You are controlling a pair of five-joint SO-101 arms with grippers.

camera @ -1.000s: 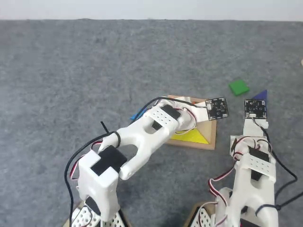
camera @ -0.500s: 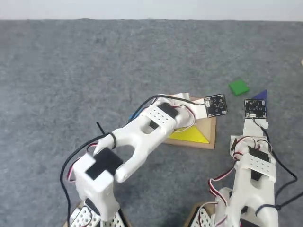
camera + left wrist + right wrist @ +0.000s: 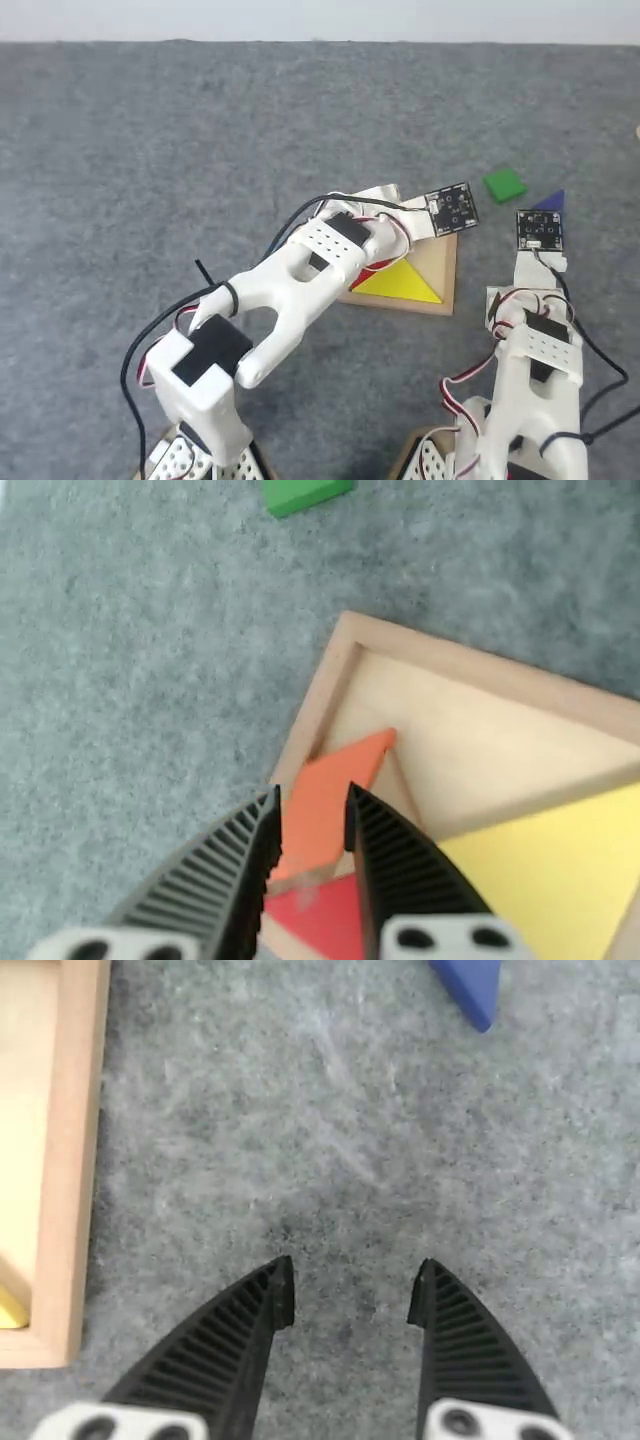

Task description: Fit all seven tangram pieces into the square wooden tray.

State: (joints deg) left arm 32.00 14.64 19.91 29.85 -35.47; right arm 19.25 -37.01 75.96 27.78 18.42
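A: Left claw?
B: The left gripper (image 3: 310,805) is part open above the orange piece (image 3: 340,775), with its fingers (image 3: 245,850) not gripping it. The piece is inside the wooden tray (image 3: 322,690), far tip close to a tray corner, running along the rim wall. Can't tell if it lies flat.
A: What else is in the tray?
B: The red piece (image 3: 325,920), touching the orange one under the fingers. Also the yellow triangle (image 3: 400,285), flat on the tray floor. From overhead it takes the 6 o'clock part of the tray, and the left arm (image 3: 300,280) covers the 9 o'clock side.
A: Loose pieces?
B: Two on the grey mat (image 3: 180,140). The green square (image 3: 504,184) is at 1 o'clock from the tray, apart from it. The blue triangle (image 3: 549,201) is at 2 o'clock, near the green one.
A: Right claw?
B: The right gripper (image 3: 352,1288) is released, jaws spread, mat showing between them. It hangs at 3 o'clock from the tray, near the rim but apart from it. The blue triangle lies ahead of its tips, not touching.
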